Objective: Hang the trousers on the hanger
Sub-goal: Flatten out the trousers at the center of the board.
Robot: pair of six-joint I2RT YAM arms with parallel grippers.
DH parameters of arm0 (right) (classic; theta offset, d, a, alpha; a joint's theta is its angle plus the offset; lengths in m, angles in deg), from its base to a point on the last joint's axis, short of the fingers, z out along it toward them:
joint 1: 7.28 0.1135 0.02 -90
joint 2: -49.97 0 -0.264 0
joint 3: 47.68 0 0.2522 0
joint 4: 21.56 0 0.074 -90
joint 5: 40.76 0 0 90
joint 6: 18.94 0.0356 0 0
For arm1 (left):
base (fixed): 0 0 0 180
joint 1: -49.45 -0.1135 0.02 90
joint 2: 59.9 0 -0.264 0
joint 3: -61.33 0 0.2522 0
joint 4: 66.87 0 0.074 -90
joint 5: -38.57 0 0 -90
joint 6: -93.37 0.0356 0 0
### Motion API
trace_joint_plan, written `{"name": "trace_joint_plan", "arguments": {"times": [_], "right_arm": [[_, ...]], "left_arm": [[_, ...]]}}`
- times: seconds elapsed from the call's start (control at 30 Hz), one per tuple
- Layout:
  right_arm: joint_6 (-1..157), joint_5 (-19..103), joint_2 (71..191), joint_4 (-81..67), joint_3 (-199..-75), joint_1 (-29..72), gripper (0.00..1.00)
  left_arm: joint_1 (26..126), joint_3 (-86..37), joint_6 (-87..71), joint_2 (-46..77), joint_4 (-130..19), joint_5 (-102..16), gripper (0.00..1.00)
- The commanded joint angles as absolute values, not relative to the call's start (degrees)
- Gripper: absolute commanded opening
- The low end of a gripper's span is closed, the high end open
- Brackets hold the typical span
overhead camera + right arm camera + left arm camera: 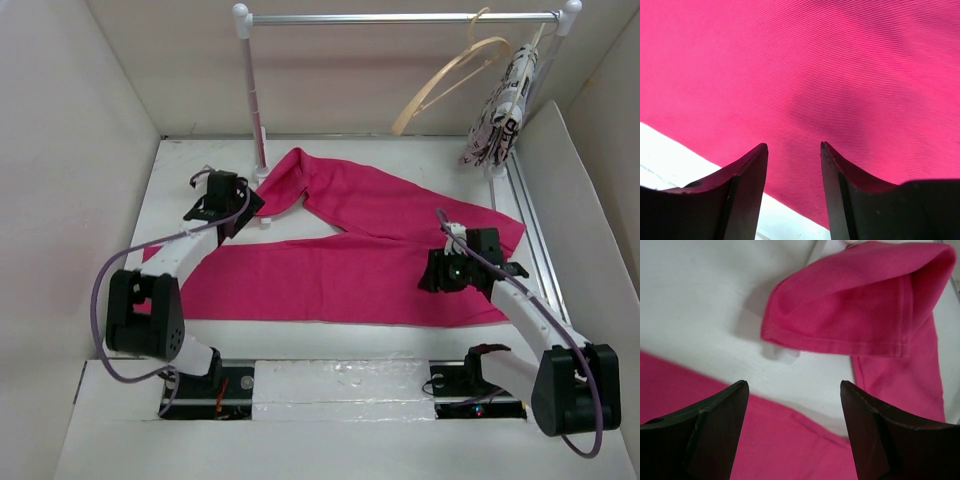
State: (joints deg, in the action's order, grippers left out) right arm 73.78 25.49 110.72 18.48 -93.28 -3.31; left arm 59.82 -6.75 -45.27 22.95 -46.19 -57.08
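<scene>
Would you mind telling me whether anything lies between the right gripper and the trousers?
Nothing visible does: the right gripper hangs open over the trousers, with only bare pink cloth and a strip of white table showing between its fingers.

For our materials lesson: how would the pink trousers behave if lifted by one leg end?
Probably floppy: the trousers lie flat, one leg end folded over. Likely to drape and trail, given the long legs. Ribbed weave suggests little slipping.

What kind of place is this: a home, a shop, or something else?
Probably a robot lab test cell, not a home: plain white walls box in a table, a left arm and a right arm are bolted at its near edge, and a small rail holds a hanger behind the trousers.
</scene>
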Motion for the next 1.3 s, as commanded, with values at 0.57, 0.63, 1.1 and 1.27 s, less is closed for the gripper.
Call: {"name": "trace_joint_plan", "arguments": {"times": [0.57, 0.63, 1.1, 1.27], "right_arm": [[77.3, 24.9, 110.6, 15.6, -96.2, 3.7, 0.53], [77.7, 25.2, 110.6, 15.5, -95.8, 3.7, 0.53], [79.8, 29.1, 113.9, 12.9, -95.8, 2.0, 0.53], [78.4, 29.6, 115.3, 13.4, -97.0, 2.0, 0.53]], "left_arm": [[58.9, -16.8, -49.3, 41.5, -58.3, -60.1, 0.35], [57.7, -17.8, -48.5, 42.7, -58.3, -60.2, 0.12], [30.0, -16.6, -47.3, 28.7, -57.9, -36.3, 0.00], [25.8, -39.9, -37.8, 43.5, -44.0, -33.7, 0.00]]}}
